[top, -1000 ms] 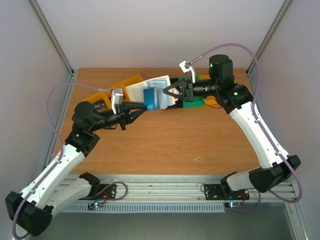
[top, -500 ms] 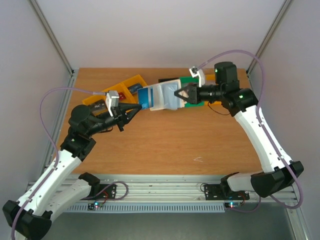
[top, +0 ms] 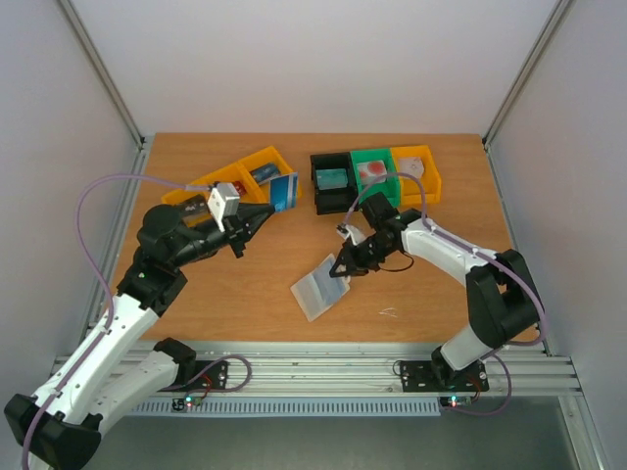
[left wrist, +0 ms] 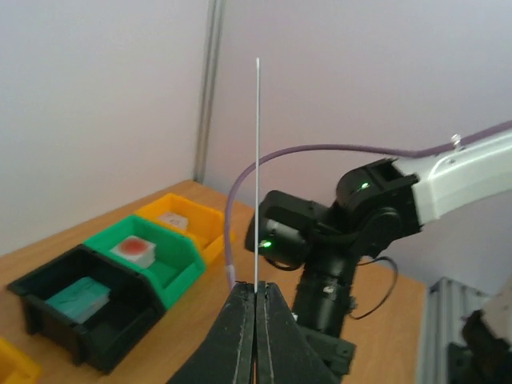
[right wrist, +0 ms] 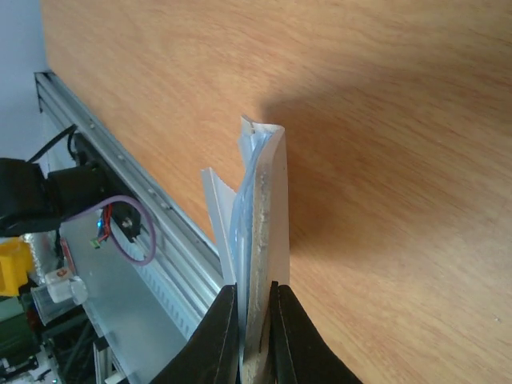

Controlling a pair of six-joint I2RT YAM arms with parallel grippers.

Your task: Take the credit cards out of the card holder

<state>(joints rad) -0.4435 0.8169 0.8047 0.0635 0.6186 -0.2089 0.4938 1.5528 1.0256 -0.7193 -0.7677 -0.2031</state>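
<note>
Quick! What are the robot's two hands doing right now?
Left hand: closed, holding a credit card.
Right hand: closed, holding the card holder.

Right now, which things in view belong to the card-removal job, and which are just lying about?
Part of the job:
- credit card, pinched in the left gripper
- card holder, pinched in the right gripper

Lying about:
- yellow bins on the left
- black bin
- green bin
- yellow bin on the right
</note>
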